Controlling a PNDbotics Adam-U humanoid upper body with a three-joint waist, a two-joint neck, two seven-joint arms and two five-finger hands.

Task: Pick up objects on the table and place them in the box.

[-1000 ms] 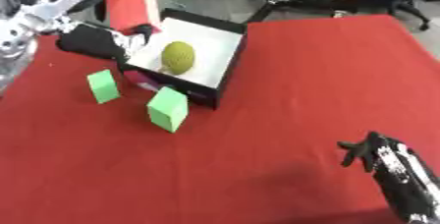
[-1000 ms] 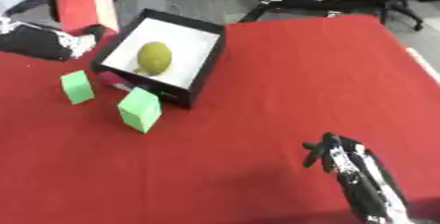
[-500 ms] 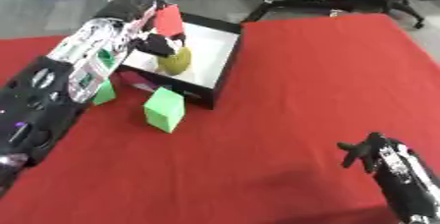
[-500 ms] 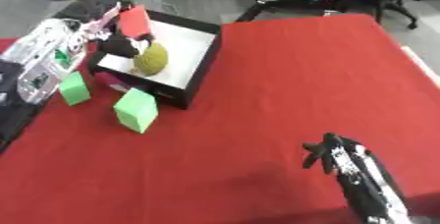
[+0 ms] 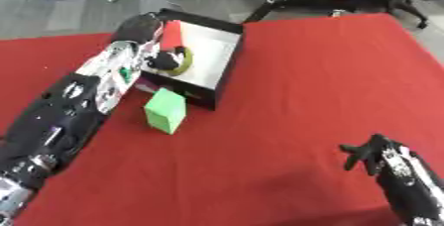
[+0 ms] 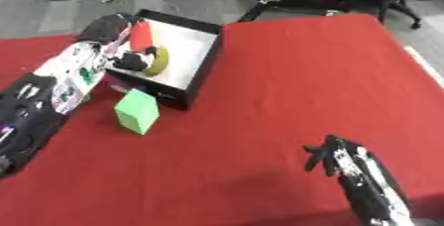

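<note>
Wide open red table [image 5: 304, 96] on the right half, nothing between the box and the right edge. The black box [image 5: 227, 66] sits just left of centre, its white floor showing, near the table's far edge. Left arm stretches in from the lower left corner, laid diagonally up over the box's near-left wall, and the left hand [image 5: 163, 60] is above the box, fingers curled round a red block [image 5: 172, 32]. A yellow-green ball [image 6: 159, 60] lies in the box below the fingers. One green cube [image 5: 165, 111] stands on the cloth just in front of the box, beside the forearm; another green bit [image 5: 126, 74] peeks out at the arm's edge, mostly hidden. Right hand [image 6: 328, 154] idles low on the right, fingers spread and relaxed, holding nothing
</note>
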